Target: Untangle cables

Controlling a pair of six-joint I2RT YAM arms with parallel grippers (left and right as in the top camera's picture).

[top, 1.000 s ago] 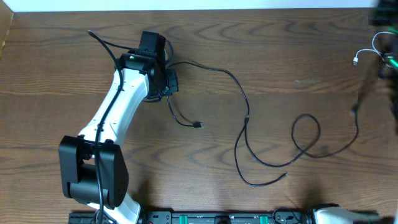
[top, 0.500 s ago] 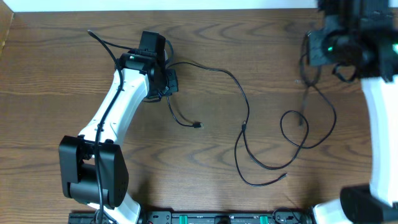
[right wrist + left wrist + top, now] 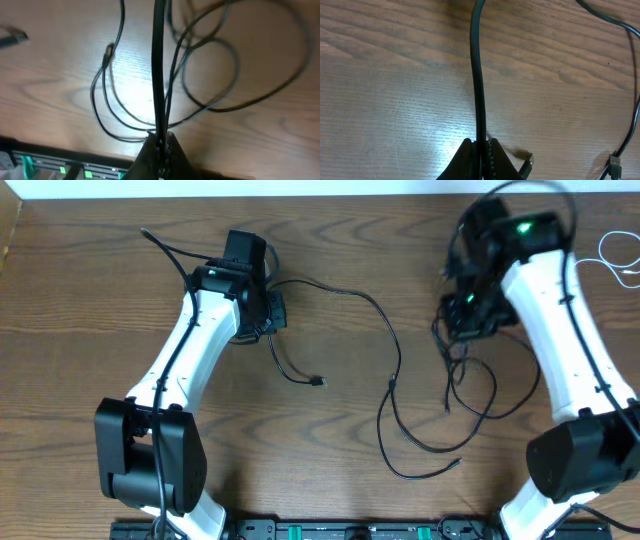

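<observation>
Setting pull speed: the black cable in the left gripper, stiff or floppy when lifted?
Probably floppy: the black cable lies in loose curves on the table. Likely light, since it is thin, so it should drag easily. Loops overlap near the right gripper, so it may snag rather than slide free.

The left arm (image 3: 190, 360) extended from the near left corner of the counter (image 3: 80, 300) toward its far left-centre, the left fingers (image 3: 481, 150) pinched on the first cable (image 3: 478, 75), which ran rightward and then bent toward the near edge at the middle. A plug (image 3: 318, 382) lay just nearside of those fingers. The right arm (image 3: 560, 310) stood on the right, the right fingers (image 3: 159, 142) clamped on a second cable (image 3: 159, 65) above the loops (image 3: 447, 447) right of centre. A stray cable (image 3: 603, 252) lay at the far right edge
</observation>
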